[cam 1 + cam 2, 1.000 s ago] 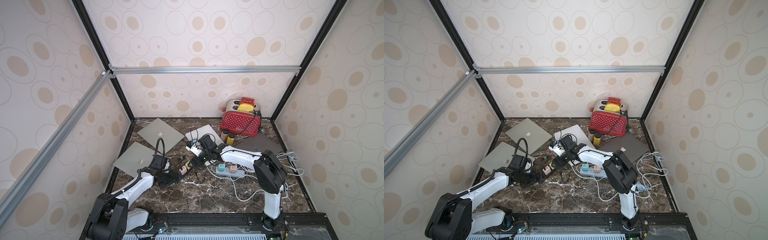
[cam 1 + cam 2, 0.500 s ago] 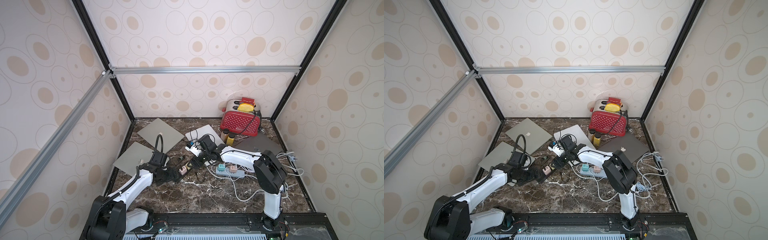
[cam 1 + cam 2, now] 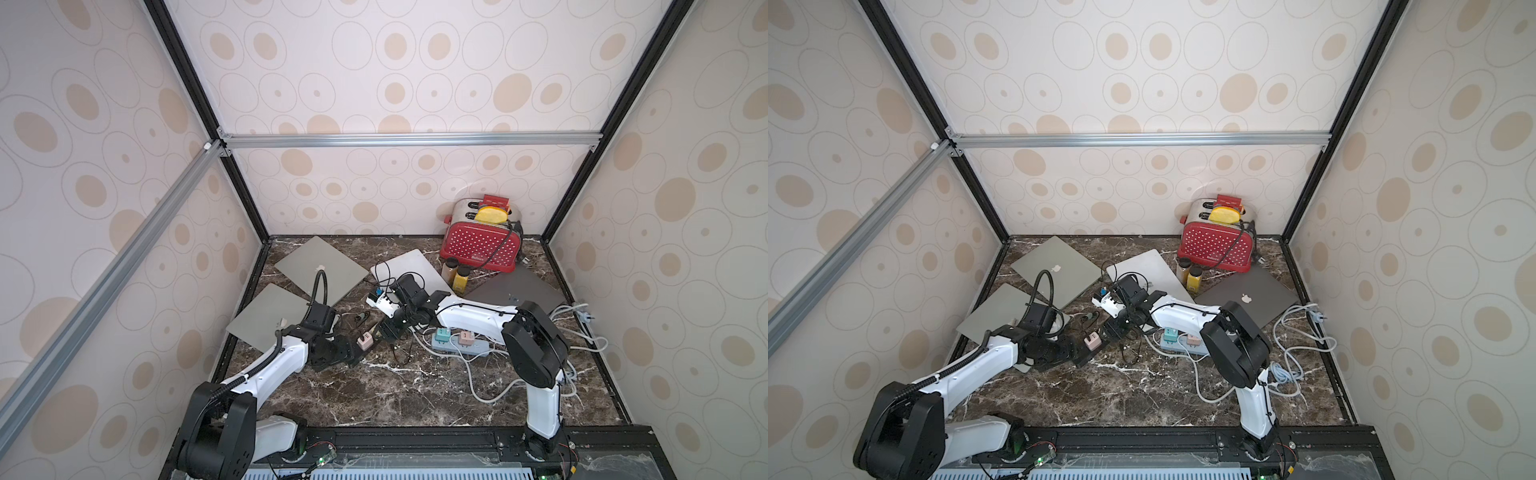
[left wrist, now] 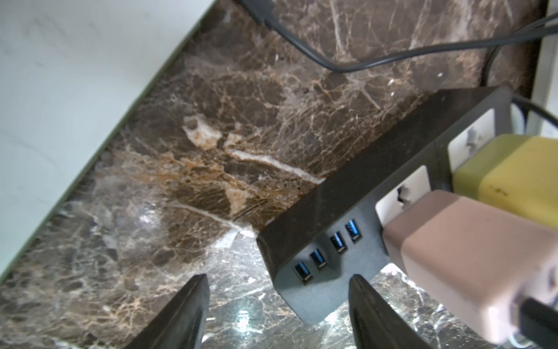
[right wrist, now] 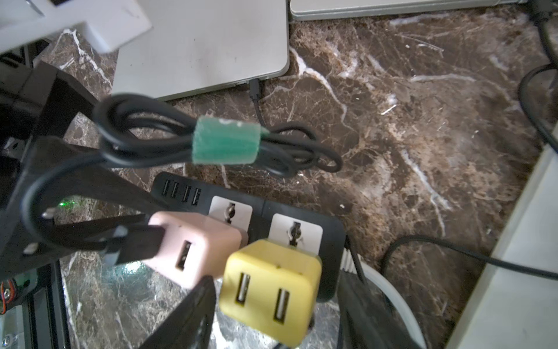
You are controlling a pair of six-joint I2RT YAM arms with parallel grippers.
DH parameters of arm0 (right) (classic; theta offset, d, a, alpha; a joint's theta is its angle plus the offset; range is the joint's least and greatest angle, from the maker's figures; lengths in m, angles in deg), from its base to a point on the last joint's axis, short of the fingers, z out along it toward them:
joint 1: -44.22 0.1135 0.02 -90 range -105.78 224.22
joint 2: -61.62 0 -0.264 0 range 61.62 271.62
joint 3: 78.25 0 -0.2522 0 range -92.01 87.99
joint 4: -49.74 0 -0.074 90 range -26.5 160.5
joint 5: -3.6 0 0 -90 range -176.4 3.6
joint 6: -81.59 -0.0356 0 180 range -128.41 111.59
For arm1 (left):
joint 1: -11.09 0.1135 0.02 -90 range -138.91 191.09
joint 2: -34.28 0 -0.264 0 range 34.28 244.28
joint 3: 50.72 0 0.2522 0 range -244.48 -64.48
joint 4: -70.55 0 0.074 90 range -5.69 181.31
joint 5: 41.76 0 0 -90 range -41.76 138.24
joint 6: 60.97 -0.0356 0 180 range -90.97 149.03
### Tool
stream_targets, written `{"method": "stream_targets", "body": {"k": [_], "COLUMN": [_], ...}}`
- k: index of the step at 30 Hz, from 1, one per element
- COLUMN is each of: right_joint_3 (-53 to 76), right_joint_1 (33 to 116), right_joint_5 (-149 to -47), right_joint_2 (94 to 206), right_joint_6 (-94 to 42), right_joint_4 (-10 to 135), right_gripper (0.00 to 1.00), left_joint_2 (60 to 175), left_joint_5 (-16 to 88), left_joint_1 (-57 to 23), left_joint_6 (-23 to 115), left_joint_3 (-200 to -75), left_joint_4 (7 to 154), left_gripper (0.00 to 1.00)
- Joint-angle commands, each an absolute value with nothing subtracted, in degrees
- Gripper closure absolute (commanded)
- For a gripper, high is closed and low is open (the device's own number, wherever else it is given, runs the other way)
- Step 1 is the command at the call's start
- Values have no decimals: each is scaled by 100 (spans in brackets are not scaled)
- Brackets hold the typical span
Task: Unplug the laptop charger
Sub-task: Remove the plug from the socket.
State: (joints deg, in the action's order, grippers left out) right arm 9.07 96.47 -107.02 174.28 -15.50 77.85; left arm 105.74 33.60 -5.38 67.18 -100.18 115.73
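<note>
Left gripper (image 4: 277,281) has just slid in and narrowed, jaws unclamped at the USB end of the black plastic power strip (image 4: 347,181). Right gripper (image 5: 277,281) sits open around the yellow cube adapter (image 5: 271,272). Pink cube charger (image 5: 205,238) is plugged in beside it; bracing, probably.

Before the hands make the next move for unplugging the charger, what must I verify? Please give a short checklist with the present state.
1. Left hand jaws apart around the end of the black power strip: ok.
2. Right hand astride the charger that carries the cable: not ok; it brackets the yellow charger, while the black cable enters the pink charger.
3. Both chargers seated in the strip: ok.
4. Cable clear of both hands: cannot tell.
</note>
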Motion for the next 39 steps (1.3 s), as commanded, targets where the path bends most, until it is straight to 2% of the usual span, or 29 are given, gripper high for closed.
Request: {"method": "stream_targets", "body": {"k": [1, 7, 14, 16, 21, 24, 31, 34, 39], "right_joint_3": [809, 913, 924, 959, 1001, 954, 841, 694, 775], "right_joint_1": [9686, 9761, 9975, 10035, 10103, 10165, 10210, 10053, 10079], "right_joint_5": [-10519, -10304, -9991, -9861, -9557, -9279, -9134, -9498, -8868], "right_joint_2": [17552, 17508, 17537, 17471, 17331, 17226, 16876, 16923, 16832], "right_joint_6": [-1597, -1679, -1772, -1794, -1747, -1636, -1952, -2412, -2196], "right_joint_4": [7886, 7703, 7615, 7600, 7649, 7744, 7981, 8187, 8240], "right_gripper": [34, 38, 43, 49, 73, 80, 81, 81, 82], "left_joint_2": [10687, 10801, 10777, 10750, 10762, 10796, 10800, 10827, 10828], "left_joint_5": [3516, 3448, 3340, 3333, 3349, 3316, 3300, 3254, 3224], "left_joint_1": [-560, -560, -553, -554, -552, -553, -556, -558, -560], "left_joint_6": [6644, 6640, 6668, 6671, 6686, 6715, 6709, 6708, 6703], "left_joint_3": [-9951, -9902, -9784, -9762, -9706, -9652, -9613, -9612, -9603], "left_joint_4": [11510, 11385, 11327, 11339, 11310, 11235, 11227, 11199, 11199], "left_gripper": [32, 41, 44, 45, 49, 49, 51, 51, 51]}}
